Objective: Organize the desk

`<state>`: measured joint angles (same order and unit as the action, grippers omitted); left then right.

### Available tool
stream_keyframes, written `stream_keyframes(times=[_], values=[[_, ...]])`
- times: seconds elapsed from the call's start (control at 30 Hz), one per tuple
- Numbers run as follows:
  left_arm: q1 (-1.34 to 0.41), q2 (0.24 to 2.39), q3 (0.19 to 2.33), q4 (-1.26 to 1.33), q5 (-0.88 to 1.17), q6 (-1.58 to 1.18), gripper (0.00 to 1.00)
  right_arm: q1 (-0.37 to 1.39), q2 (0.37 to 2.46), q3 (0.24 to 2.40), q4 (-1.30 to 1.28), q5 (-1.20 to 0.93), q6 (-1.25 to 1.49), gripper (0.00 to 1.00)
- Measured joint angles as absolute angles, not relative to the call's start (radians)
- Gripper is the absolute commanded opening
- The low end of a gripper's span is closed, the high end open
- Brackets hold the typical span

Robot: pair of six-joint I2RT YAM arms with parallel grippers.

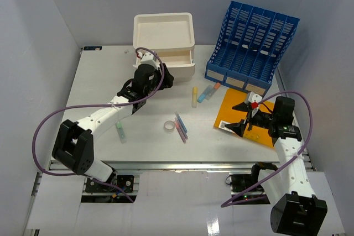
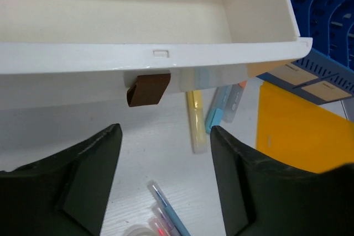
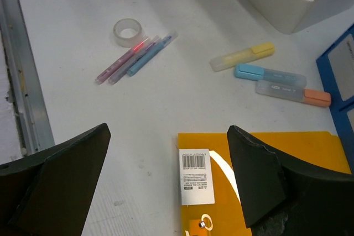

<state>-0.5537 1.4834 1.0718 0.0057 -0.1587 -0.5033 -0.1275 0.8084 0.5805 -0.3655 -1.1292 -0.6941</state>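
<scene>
The desk [image 2: 172,165] lies beneath the left end effector [image 2: 166,131].

The left arm [image 1: 99,117] and right arm [image 1: 290,161] are built alike: white tubular links joined by blocky black motor housings, with a large black joint near each base. A thin purple cable [image 1: 35,145] runs in a loose loop beside each arm. Each wrist ends in matte black, wedge-shaped fingers [image 2: 88,175], scuffed pale along their edges. A small red-and-white part [image 1: 254,101] sits on the right arm's tip.
</scene>
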Motion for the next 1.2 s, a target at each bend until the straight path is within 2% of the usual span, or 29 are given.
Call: stream_keyframes(times=[0.13,0.3,0.4,0.5,0.67,0.77,0.87,1.03,1.2], values=[[-0.554,1.469,1.056,-0.001,-0.109,-0.495,0.88,0.045,0.85,0.609,-0.426,-1.068,-0.759,0.96],[-0.553,1.338,0.956,-0.013,-0.007,-0.472,0.96,0.386,0.994,0.689,-0.404,-0.826,-0.726,1.0],[-0.554,1.192,0.881,-0.036,0.027,-0.462,0.96,0.574,1.135,0.732,-0.359,-0.65,-0.65,0.94],[-0.555,0.988,0.808,-0.088,0.022,-0.464,0.96,0.691,1.314,0.819,-0.325,-0.483,-0.543,0.89],[-0.554,0.68,0.693,-0.171,-0.028,-0.526,0.96,0.756,1.529,0.993,-0.29,-0.278,-0.347,0.76],[-0.554,0.544,0.618,-0.233,-0.059,-0.588,0.96,0.76,1.587,1.044,-0.251,-0.201,-0.237,0.66],[-0.554,0.439,0.543,-0.318,-0.086,-0.657,0.96,0.772,1.624,1.063,-0.216,-0.153,-0.154,0.61],[-0.554,0.367,0.499,-0.416,-0.106,-0.734,0.96,0.813,1.688,1.081,-0.195,-0.087,-0.07,0.51],[-0.554,0.361,0.497,-0.455,-0.109,-0.765,0.96,0.833,1.756,1.091,-0.183,-0.021,-0.041,0.49]])
